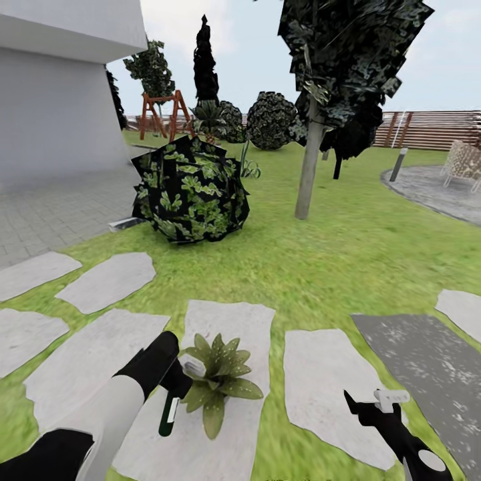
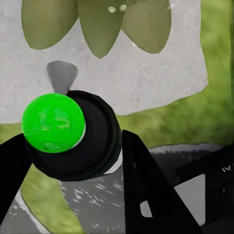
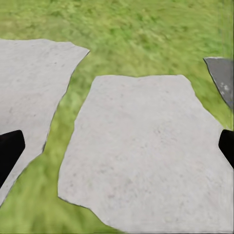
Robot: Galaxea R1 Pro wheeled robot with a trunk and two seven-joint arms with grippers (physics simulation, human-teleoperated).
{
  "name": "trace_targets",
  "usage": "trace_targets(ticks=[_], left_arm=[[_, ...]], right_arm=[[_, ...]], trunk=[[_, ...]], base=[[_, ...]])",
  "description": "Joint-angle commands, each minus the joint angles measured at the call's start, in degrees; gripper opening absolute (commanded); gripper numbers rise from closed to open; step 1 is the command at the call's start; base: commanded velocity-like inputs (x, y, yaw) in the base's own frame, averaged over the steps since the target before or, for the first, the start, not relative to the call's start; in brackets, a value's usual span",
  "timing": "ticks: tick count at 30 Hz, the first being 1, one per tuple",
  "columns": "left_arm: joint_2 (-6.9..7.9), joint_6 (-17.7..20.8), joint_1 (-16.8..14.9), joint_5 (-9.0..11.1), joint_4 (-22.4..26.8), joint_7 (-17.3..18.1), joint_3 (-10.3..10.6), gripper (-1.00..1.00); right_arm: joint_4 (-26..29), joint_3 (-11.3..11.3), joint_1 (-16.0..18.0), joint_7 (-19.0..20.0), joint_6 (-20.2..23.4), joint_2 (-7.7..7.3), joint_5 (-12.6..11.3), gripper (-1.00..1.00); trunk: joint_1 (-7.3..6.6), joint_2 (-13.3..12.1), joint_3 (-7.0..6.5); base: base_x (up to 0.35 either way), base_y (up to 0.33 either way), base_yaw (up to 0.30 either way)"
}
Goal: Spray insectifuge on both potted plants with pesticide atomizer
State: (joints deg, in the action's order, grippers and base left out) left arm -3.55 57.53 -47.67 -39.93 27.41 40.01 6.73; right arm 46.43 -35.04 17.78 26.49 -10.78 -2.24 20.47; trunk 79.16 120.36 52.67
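While left tool (image 1: pixel 175 382) grips atomizer (image 1: pixel 168 414), potted plant (image 1: pixel 217 377) adjoins.

The lawn (image 1: pixel 347 247) is showing bright green, crossed by pale grey stepping stones (image 1: pixel 230 321) and one darker grey slab speckled white (image 1: pixel 427 361). The potted plant (image 1: pixel 217 374) is showing green pointed leaves dotted with pale flecks. The spray bottle (image 1: pixel 168 411) is looking dark green with a black head and pale label. The left gripper (image 1: pixel 175 382) is showing black on a grey and black arm; the right gripper (image 1: pixel 364 407) is black too. The bush (image 1: pixel 190 190) is showing black mottled with green. The fence (image 1: pixel 434 128) is appearing brown and slatted.
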Motion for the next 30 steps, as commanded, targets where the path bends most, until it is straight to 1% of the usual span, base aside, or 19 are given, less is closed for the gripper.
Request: trace_targets(ticks=[1,4,8,13,22,30], left_arm=[[0.03,0.12,0.12,-0.6,0.1,0.6,0.12,-1.0],[0.03,0.09,0.39,-0.66,0.1,0.6,0.16,-1.0],[0.25,0.04,0.63,-0.76,0.1,0.6,0.19,-1.0],[0.38,0.04,0.62,-0.76,0.1,0.6,0.13,-1.0],[0.63,0.1,0.3,-0.94,0.18,0.52,0.05,-1.0],[0.47,0.01,0.68,-0.96,0.1,0.51,0.27,-1.0]], right_arm=[[-0.02,-0.29,0.07,0.32,-0.38,0.04,0.6,1.0],[-0.02,-0.29,0.06,0.32,-0.38,0.04,0.57,1.0],[-0.04,-0.29,0.08,0.32,-0.38,0.04,0.56,1.0],[-0.02,-0.29,0.08,0.32,-0.38,0.04,0.57,1.0],[-0.02,-0.29,0.08,0.32,-0.38,0.04,0.56,1.0],[-0.02,-0.29,0.08,0.32,-0.38,0.04,0.58,1.0]], trunk=[[-0.01,0.02,0.05],[-0.01,0.02,0.05],[-0.01,0.02,0.05],[-0.01,0.02,0.05],[-0.01,0.02,0.05],[-0.01,0.02,0.05]], base=[[0.0,0.0,-0.297],[-0.01,0.038,-0.299],[-0.152,0.204,-0.255],[-0.206,0.248,-0.036],[-0.021,0.3,-0.022],[0.029,0.306,-0.273]])
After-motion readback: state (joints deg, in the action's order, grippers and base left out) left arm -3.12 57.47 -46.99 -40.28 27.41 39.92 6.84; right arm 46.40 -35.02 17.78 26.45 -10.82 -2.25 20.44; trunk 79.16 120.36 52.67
